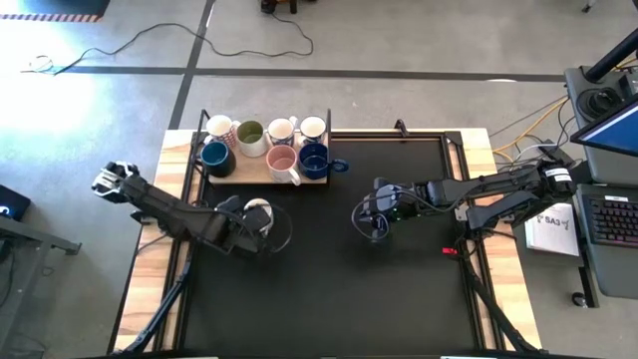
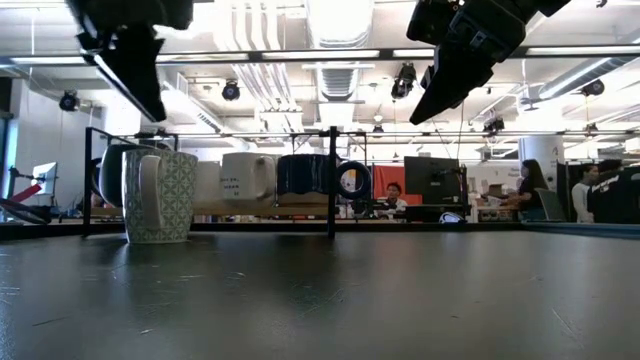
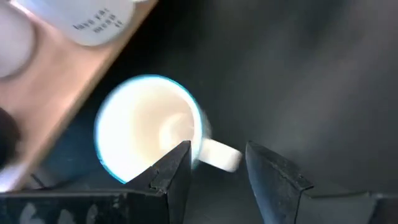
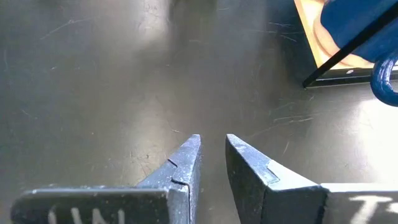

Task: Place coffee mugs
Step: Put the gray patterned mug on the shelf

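Note:
A white mug with a patterned outside (image 2: 160, 195) stands upright on its base on the black table mat, just in front of the wooden tray (image 1: 249, 174). My left gripper (image 3: 217, 149) hovers open well above it (image 2: 150, 100), clear of its rim; the mug's handle (image 3: 219, 155) shows below, between the fingers. Several more coffee mugs stand on the tray, among them two dark blue (image 1: 315, 160), a pink one (image 1: 282, 162) and one green inside (image 1: 250, 133). My right gripper (image 4: 213, 140) hangs above the mat's middle (image 1: 374, 224), fingers a little apart, with nothing between them.
A thin black wire frame (image 2: 332, 180) rises around the tray. Bare black mat (image 1: 329, 289) stretches toward the table's near edge. A laptop and cables (image 1: 608, 150) sit beyond the right edge. People sit in the room behind the table (image 2: 530, 190).

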Tool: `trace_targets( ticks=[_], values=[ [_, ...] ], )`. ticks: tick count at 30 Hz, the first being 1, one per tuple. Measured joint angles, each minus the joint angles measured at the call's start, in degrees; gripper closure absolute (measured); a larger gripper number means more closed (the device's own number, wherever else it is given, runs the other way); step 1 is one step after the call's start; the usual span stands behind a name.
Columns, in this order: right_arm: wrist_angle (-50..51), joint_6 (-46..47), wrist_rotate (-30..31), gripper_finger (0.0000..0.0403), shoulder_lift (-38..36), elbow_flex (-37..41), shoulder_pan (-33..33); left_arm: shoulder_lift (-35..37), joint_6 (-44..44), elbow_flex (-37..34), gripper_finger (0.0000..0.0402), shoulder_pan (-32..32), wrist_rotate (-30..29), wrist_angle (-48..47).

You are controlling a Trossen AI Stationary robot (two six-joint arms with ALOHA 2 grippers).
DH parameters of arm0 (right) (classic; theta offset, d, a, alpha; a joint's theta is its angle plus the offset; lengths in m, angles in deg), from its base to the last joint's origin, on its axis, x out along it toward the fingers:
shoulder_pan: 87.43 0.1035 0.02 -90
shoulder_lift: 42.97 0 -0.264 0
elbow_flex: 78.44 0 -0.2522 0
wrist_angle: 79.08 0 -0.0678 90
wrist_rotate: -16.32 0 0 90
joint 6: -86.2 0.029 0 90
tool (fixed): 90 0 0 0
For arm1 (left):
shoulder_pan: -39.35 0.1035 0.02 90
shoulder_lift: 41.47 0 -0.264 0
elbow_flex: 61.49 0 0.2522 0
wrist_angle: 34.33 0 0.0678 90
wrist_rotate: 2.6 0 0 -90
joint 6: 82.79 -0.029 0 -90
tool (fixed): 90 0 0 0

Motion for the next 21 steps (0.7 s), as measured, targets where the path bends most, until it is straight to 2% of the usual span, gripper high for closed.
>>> trace_targets(
  ticks=[12, 16, 21],
  values=[
    [0.41, 1.1, -0.01, 0.0337, 0.0, 0.0, 0.0, -0.65, -11.27, -0.48, 0.0264, 13.41, 7.1, 0.86],
    [1.2, 1.1, 0.0, 0.0337, 0.0, 0.0, -0.02, -0.65, -14.57, -0.48, 0.0265, 15.32, 11.19, 4.11],
    [1.8, 1.1, 0.0, 0.0337, 0.0, 0.0, -0.01, -0.65, -15.99, -0.45, 0.0264, 16.03, 12.03, 5.24]
  ],
)
